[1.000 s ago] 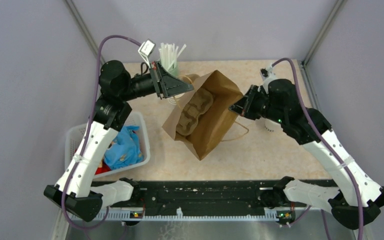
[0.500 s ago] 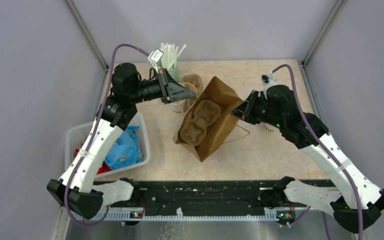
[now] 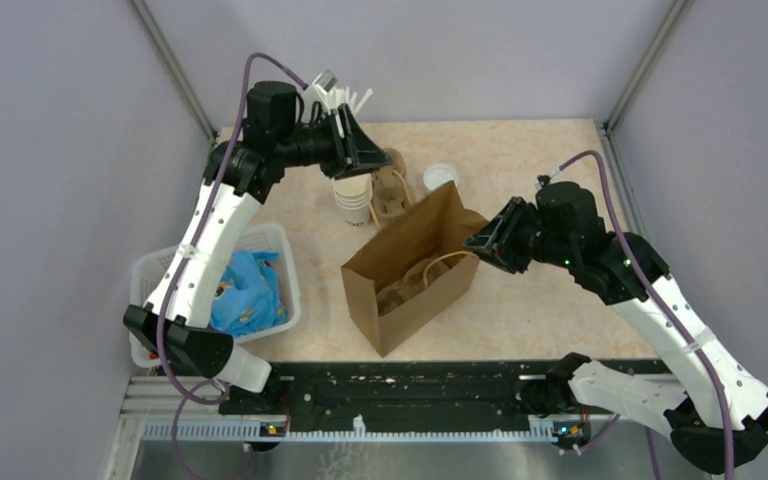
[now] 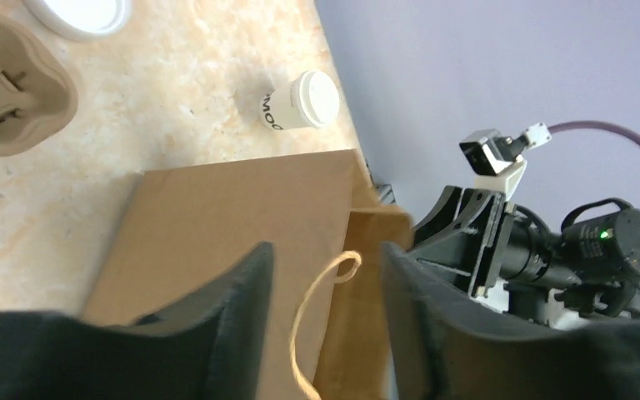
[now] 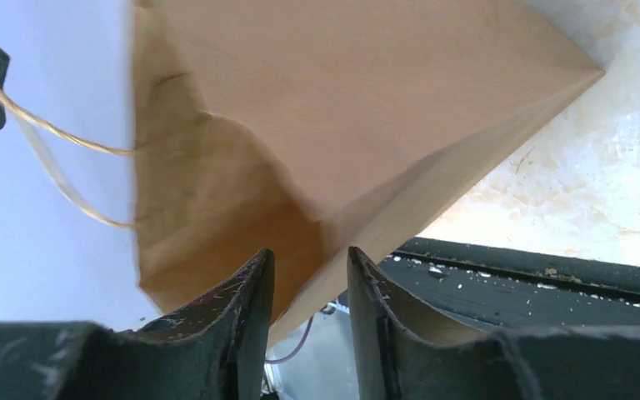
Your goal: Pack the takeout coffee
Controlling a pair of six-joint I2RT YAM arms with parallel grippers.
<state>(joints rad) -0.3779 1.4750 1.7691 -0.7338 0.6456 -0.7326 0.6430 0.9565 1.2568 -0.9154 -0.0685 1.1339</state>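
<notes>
The bag (image 3: pixel 410 250) is matt brown kraft paper with twine handles. The takeout coffee (image 4: pixel 298 102) is cream paper capped in smooth white plastic. The cup carrier (image 4: pixel 8 92) is rough moulded pulp. The table (image 3: pixel 550 300) looks like matt, mottled stone.

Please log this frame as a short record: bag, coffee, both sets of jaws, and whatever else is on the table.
bag: brown paper bag standing upright mid-table, mouth open, twine handles
coffee: lidded takeout coffee on the table outside the bag, not yet packed
left jaws: apart, empty, near the straws at the back
right jaws: apart, at the bag's right edge
also: cup stack, loose lid, basket
</notes>
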